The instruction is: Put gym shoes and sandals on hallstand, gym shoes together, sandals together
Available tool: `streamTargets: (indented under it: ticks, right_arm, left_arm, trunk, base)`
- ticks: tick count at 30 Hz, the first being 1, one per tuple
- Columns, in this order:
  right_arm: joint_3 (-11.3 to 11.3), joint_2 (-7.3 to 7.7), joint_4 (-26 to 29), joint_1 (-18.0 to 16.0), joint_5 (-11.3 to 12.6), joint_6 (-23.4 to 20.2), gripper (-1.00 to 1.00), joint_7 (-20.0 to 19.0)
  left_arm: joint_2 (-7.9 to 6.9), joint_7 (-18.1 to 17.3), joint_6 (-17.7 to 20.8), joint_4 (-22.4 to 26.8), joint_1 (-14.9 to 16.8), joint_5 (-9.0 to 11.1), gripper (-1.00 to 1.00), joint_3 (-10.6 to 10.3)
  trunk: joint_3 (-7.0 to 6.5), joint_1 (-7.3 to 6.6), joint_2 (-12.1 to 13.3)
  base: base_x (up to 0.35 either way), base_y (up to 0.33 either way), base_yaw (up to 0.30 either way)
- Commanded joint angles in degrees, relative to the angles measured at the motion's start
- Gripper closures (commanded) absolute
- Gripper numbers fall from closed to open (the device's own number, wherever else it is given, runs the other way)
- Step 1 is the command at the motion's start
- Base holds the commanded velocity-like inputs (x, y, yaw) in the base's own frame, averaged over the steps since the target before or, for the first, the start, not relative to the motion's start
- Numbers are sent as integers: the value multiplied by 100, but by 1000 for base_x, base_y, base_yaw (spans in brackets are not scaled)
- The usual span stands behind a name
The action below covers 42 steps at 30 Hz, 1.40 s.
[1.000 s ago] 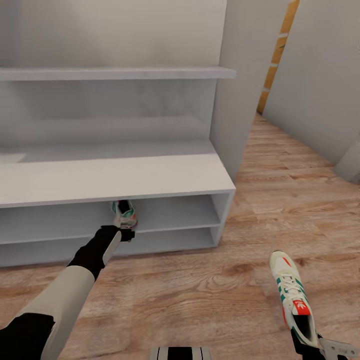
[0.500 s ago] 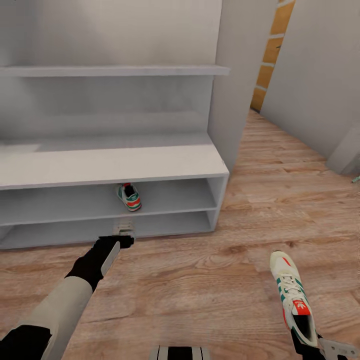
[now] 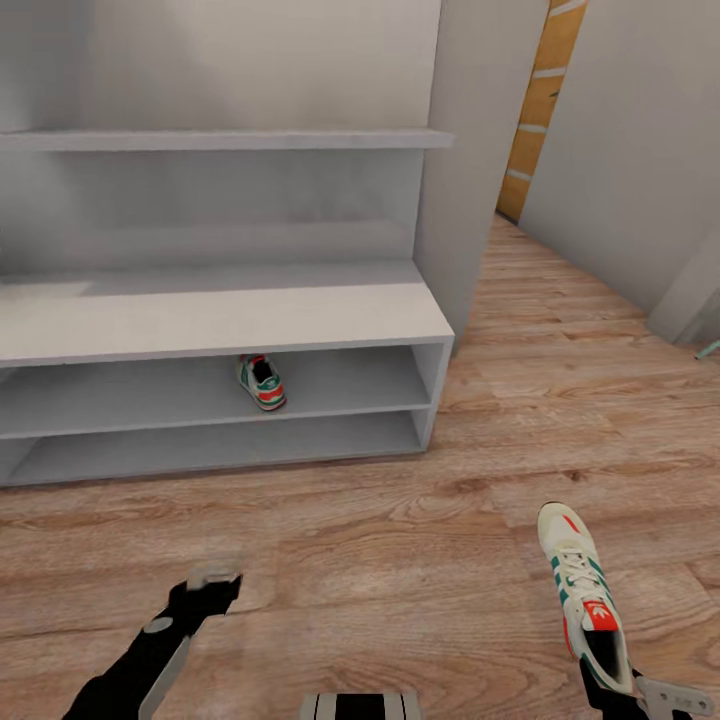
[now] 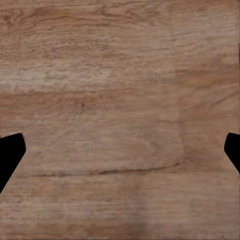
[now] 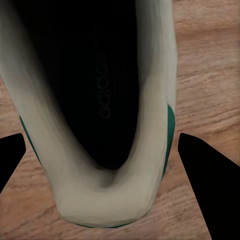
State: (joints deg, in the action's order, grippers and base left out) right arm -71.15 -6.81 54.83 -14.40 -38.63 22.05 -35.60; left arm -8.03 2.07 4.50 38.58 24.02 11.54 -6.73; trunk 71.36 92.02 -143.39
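Note:
One cream gym shoe point(image 3: 262, 382) with green stripes and a red heel rests on the upper open row of the light-grey hallstand point(image 3: 220, 320), toe pointing inward. My left gripper point(image 3: 212, 580) hangs open over the corridor floor point(image 3: 400, 560), well in front of the rack. In the left wrist view the left gripper point(image 4: 124, 145) has only planks between its spread fingers. My right gripper point(image 3: 612, 682) is shut on the heel of the other gym shoe point(image 3: 582, 590), held low at the near right. The right wrist view has that shoe's heel opening point(image 5: 95, 100) between the right gripper point(image 5: 102, 145). The sandals are out of view.
The rack's tall grey end panel point(image 3: 480, 170) stands right of the shelves. Beyond it are an orange door strip point(image 3: 530, 110) and grey walls point(image 3: 630, 150). A small teal object point(image 3: 708, 348) shows at the right edge. My base point(image 3: 362, 705) sits at the bottom centre.
My left gripper let go of the gym shoe on the upper row and drew back low over the floor. The view pulled away from the rack. The right gripper kept its shoe.

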Motion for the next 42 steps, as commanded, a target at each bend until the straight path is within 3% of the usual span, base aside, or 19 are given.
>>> streamTargets:
  ticks: [1,3,4,5,8,12,25,42]
  right_arm:
    - [-31,-5,7,-10,-51,36,100,-23]
    - [-31,-5,4,-10,-53,36,100,-20]
    - [-31,-5,2,-10,-50,36,100,-18]
    - [-31,-5,2,-10,-49,36,100,-18]
    - [-31,-5,6,-10,-48,36,100,-17]
    - [-31,-9,6,-10,-46,36,100,-15]
    - [-31,-22,4,-10,-40,36,100,-12]
    - [-36,-23,10,-10,-39,36,100,-11]
  left_arm:
    - [-69,-114,-138,-14,-99,67,-100,-31]
    - [-263,-571,-778,-202,-401,122,-100,-19]
    - [-404,-962,-1491,-550,-685,318,-100,89]
    - [-452,-1119,-1788,-785,-836,493,-100,227]
    - [-506,-1288,-2065,-1096,-985,711,-100,438]
    - [-540,-1379,-2188,-1238,-1072,758,-100,521]
    - [-535,-1411,-2239,-1280,-1212,762,-100,508]
    - [-541,-1454,-2234,-1260,-1216,762,-100,537]
  trunk:
    - [4,-1,-2]
    - [4,-1,-2]
    - [4,-1,-2]
    - [4,-1,-2]
    - [4,-1,-2]
    - [4,-1,-2]
    - [4,-1,-2]
    - [4,-1,-2]
  base:
    - [-5,0,0]
    - [-3,0,0]
    - [0,0,0]
    - [0,0,0]
    - [0,0,0]
    - [0,0,0]
    - [-130,124,8]
    - [-216,209,229]
